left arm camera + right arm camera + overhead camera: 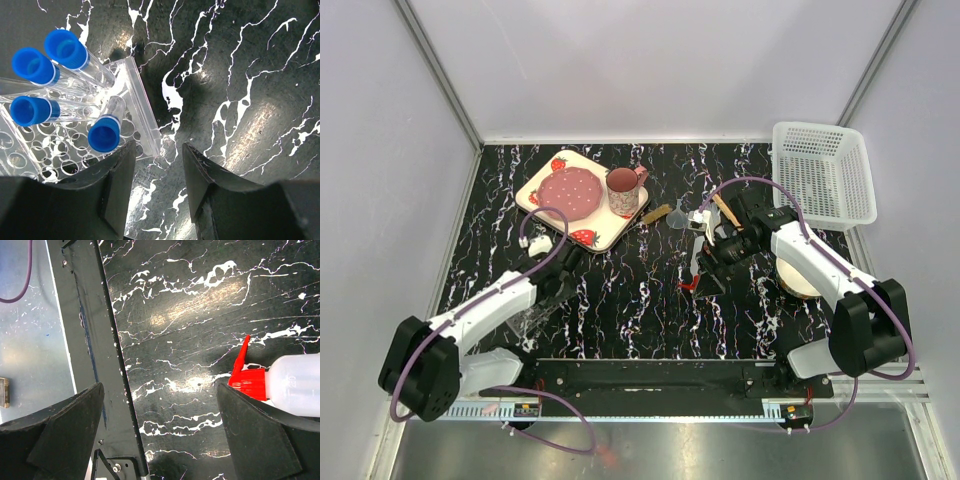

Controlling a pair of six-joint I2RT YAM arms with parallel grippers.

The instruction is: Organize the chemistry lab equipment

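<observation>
Several blue-capped tubes (105,134) stand in the clear plastic rack (145,115) at the left of the left wrist view. My left gripper (159,165) is open at the rack's edge, with the rack's corner and black tabletop between its fingers. From above, the left gripper (557,283) hangs beside the rack (532,322). The red-capped squeeze bottle (295,385) lies on its side, its red cap (248,382) at my right finger (255,435). My right gripper (160,405) is wide open and holds nothing. A clear funnel (678,216) and wooden-handled tools (657,214) lie behind the bottle (696,258).
A strawberry-print tray (605,236) with a pink plate and a mug (623,191) sits at the back left. A white basket (823,172) stands at the back right. A cream bowl (802,282) lies under the right arm. The table's front rail (107,360) runs close by the right gripper.
</observation>
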